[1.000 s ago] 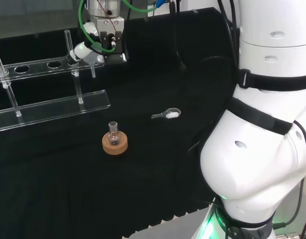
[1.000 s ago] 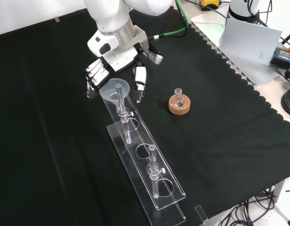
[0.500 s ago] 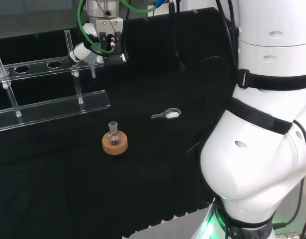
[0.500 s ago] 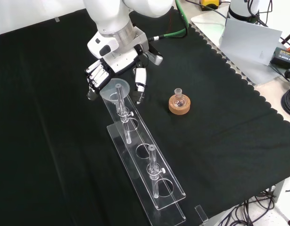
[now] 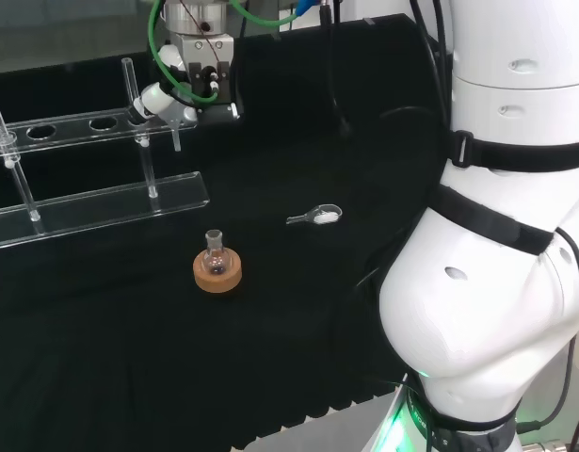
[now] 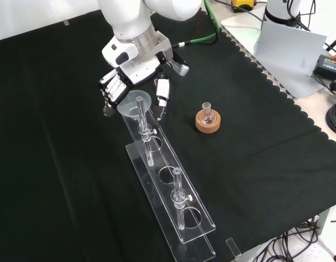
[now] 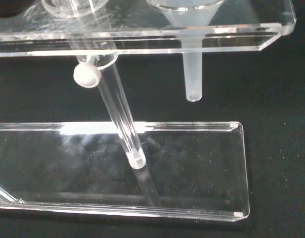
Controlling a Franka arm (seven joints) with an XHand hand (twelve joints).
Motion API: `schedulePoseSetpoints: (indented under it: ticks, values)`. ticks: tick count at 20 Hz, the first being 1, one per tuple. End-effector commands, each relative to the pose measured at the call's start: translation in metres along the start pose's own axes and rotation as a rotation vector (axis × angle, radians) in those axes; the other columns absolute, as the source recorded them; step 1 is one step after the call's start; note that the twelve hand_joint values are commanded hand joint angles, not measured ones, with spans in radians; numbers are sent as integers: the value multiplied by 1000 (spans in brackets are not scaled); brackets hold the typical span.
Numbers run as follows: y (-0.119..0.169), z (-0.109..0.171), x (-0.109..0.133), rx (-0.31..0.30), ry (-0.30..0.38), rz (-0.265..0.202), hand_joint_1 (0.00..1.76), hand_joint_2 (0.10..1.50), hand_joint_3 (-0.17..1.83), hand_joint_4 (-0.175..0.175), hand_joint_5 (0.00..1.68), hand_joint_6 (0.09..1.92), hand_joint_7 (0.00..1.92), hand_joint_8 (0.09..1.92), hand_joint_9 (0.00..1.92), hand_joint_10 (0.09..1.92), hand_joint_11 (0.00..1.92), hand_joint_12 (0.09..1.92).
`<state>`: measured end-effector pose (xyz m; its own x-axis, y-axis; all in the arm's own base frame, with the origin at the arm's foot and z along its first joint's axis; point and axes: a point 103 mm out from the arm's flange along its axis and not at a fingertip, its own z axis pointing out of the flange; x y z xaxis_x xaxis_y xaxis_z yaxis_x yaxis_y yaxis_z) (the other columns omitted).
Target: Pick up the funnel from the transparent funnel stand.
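**Hand at the funnel end of the stand**

In the front view my hand (image 6: 136,70) hangs over the far end of the transparent funnel stand (image 6: 185,209), fingers (image 6: 111,87) curved down on the view's left of the funnel (image 6: 134,102) and thumb (image 6: 161,94) down on its right. The funnel's round rim lies between them; I cannot tell whether either side touches it, and nothing is clasped.

The funnel sits in the end hole of the stand's upper shelf. From the wrist its stem (image 7: 193,74) drops through the shelf and ends in the air above the base plate (image 7: 192,168), clear of it. Just beside the stem a clear post (image 7: 123,124) with a white screw (image 7: 87,76) leans through the same shelf.

The stand runs away from my hand toward the front view's lower right, its long edges straight and some of its other holes open. To the right in that view, a small flask (image 6: 207,112) on a cork ring (image 6: 207,123) stands apart from the stand, with bare black counter (image 6: 266,164) around it. In the head view a small scoop (image 5: 317,216) lies on the cloth, well apart from the stand, right of the flask.
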<state>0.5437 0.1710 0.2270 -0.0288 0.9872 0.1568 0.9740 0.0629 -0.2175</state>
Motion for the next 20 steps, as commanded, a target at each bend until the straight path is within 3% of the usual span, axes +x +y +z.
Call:
schedulePoseSetpoints:
  ticks: [1, 15, 20]
  values:
    - [-2, 0, -4, -15, 10, 7, 720, 749, 32, -48, 429, 87, 493, 588, 382, 700, 0, 1327]
    - [-3, -2, -11, -57, 26, 8, 881, 721, 87, -61, 586, 87, 732, 588, 675, 592, 18, 1551]
    - [-4, -5, -12, -103, 35, 3, 942, 624, 300, -62, 704, 117, 900, 575, 839, 473, 195, 1488]
